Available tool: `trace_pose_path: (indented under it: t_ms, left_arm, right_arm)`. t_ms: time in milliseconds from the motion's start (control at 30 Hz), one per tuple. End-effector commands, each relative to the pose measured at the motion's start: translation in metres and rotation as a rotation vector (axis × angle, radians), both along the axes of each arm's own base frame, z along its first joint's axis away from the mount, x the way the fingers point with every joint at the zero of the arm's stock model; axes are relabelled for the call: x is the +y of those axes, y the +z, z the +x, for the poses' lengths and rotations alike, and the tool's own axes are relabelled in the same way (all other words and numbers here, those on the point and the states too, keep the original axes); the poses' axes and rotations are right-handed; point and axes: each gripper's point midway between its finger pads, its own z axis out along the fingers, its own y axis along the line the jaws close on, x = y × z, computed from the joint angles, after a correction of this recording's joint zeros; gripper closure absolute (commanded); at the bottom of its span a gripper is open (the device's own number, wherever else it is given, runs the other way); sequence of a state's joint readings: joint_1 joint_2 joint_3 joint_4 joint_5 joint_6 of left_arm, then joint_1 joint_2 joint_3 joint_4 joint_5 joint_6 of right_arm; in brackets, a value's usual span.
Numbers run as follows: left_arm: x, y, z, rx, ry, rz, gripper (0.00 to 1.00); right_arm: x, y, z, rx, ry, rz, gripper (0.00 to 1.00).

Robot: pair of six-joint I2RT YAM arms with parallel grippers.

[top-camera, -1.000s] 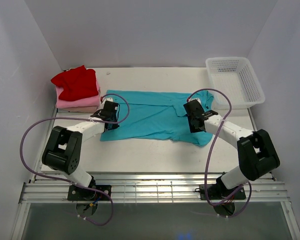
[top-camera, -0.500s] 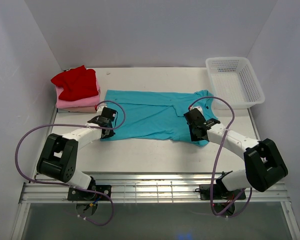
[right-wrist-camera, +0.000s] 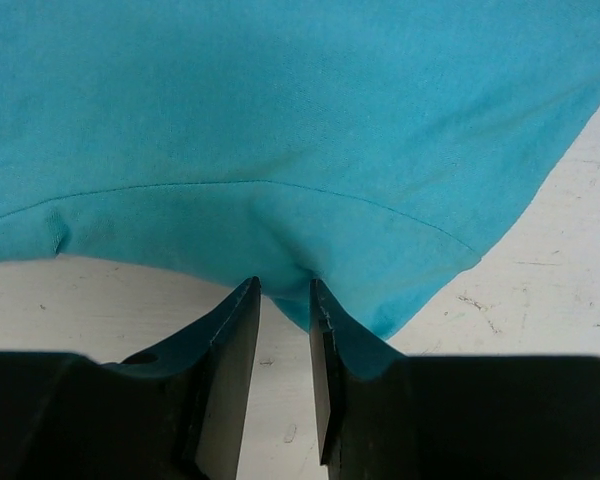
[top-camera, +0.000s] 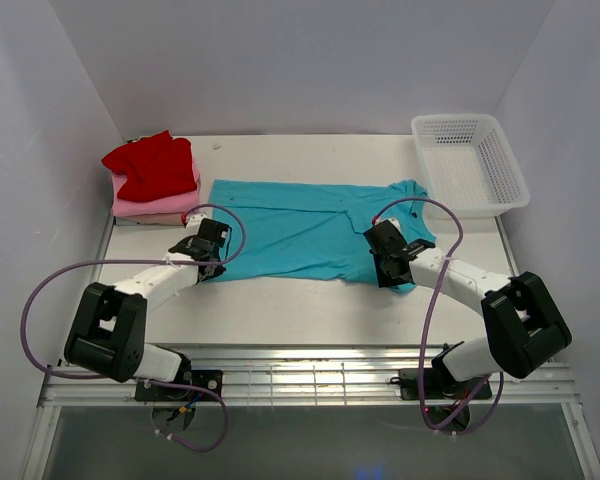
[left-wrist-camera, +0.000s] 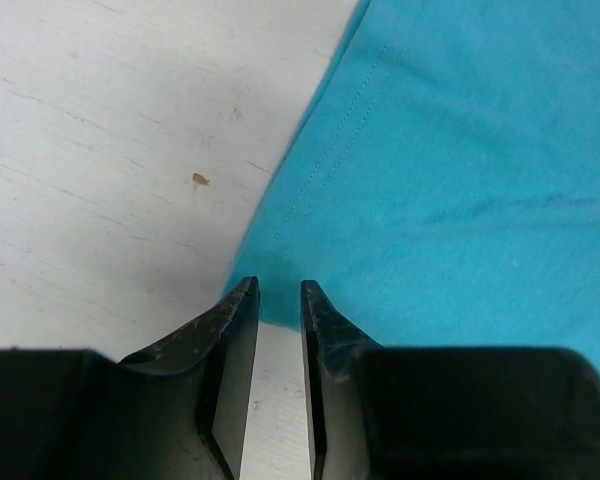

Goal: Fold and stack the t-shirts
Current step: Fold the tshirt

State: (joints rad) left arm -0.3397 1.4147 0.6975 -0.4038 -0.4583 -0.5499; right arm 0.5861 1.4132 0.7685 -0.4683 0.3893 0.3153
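Teal polo shirt (top-camera: 300,225): spread flat at the middle of the white table (top-camera: 310,300); its length runs from 9 to 3 o'clock in the overhead view; stitched hem lines show in both wrist views
Left gripper (left-wrist-camera: 277,290): down at the shirt's 7 o'clock corner; fingers drawn almost together with only a slim slot between them; the corner's edge sits in that slot at the tips, with bare table showing lower in the gap
Right gripper (right-wrist-camera: 283,285): down at the shirt's 5 o'clock corner; fingers just as close; the near hem puckers and dips into the gap at the tips, but the cloth is not pinched yet
Red shirt (top-camera: 152,165): loosely folded on top of the pile at 10 o'clock on the table
Pink shirt (top-camera: 155,205): directly under the red one; its near edge shows
Beige shirt (top-camera: 150,218): bottom of the pile; only a thin strip visible
White mesh basket (top-camera: 470,160): at 2 o'clock, just beyond the teal shirt's far right corner; not touching it
Speck (left-wrist-camera: 200,179): small brown fleck on the table, near the teal hem
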Motion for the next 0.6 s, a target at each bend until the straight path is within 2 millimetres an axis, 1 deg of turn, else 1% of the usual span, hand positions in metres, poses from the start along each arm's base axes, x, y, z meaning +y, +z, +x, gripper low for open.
trace_pose_path:
  t_ms: [0, 167, 300, 400, 567]
  left_arm:
    - [0.005, 0.018, 0.001, -0.063, 0.040, -0.003, 0.65]
    - [0.007, 0.012, -0.004, -0.034, 0.046, 0.004, 0.64]
    - [0.008, -0.001, -0.007, 0.012, 0.041, 0.022, 0.64]
    - [0.007, -0.008, -0.008, 0.040, 0.033, 0.029, 0.64]
    - [0.008, -0.016, -0.011, 0.079, 0.028, 0.042, 0.64]
  right_arm:
    - [0.009, 0.004, 0.005, -0.022, 0.009, 0.029, 0.67]
    - [0.008, -0.012, 0.006, 0.027, 0.018, -0.012, 0.66]
    - [0.006, -0.021, 0.000, 0.066, 0.016, -0.025, 0.66]
    - [0.004, -0.021, -0.005, 0.078, 0.012, -0.035, 0.66]
    - [-0.003, -0.012, -0.013, 0.078, -0.008, -0.051, 0.66]
